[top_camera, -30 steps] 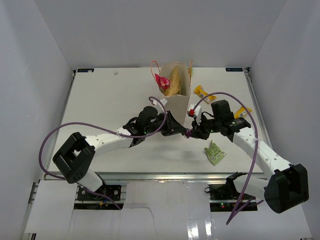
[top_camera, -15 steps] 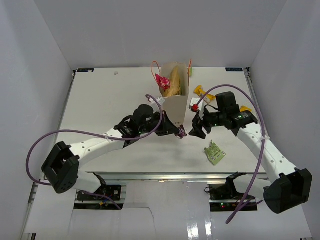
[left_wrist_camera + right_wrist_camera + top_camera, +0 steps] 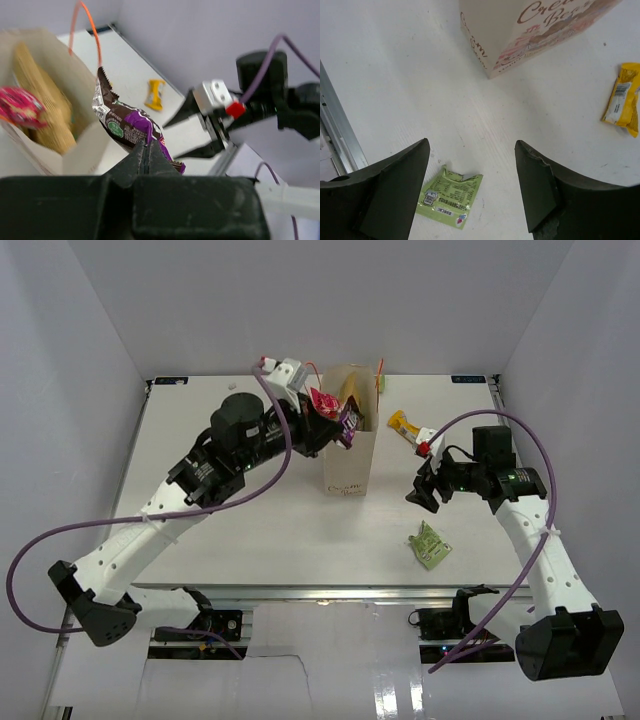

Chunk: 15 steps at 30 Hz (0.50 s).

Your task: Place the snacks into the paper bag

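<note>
Top external view showed the left gripper [image 3: 338, 430] clamped on the dark purple packet [image 3: 350, 418] over the paper bag [image 3: 350, 470] mouth, its long axis slanting downward. The right gripper [image 3: 472, 145] gaped above the green packet [image 3: 449, 197].

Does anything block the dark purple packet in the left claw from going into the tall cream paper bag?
Nothing visible does. The left gripper holds the dark purple wrapped packet at the open mouth of the tall cream paper bag.

White table [image 3: 420, 75] under the right gripper [image 3: 471, 145], aluminium edge rail [image 3: 342, 135] just off one finger. White enclosure walls [image 3: 300, 300] beyond it and to both sides.
</note>
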### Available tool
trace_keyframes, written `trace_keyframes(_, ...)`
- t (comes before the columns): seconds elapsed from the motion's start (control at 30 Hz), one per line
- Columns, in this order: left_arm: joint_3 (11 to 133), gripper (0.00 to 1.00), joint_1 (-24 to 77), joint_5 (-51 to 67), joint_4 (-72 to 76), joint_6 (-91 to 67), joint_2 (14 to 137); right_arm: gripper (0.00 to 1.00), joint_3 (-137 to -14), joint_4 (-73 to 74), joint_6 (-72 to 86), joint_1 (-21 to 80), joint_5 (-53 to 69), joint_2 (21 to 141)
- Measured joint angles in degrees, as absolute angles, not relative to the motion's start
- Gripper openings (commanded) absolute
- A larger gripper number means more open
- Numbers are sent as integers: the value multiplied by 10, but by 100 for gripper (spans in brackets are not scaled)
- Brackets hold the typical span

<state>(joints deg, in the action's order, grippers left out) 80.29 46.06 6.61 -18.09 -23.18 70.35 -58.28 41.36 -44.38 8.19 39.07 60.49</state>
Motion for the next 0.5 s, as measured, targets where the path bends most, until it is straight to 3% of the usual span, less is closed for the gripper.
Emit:
trace_keyframes(0.2, 961, 0, 388, 70, -202, -183, 817, 75, -571, 422, -445, 60, 393, 606)
trace_keyframes(0.5, 1101, 0, 324, 146, -224, -165, 1029, 75, -553, 423, -448, 41, 405, 608)
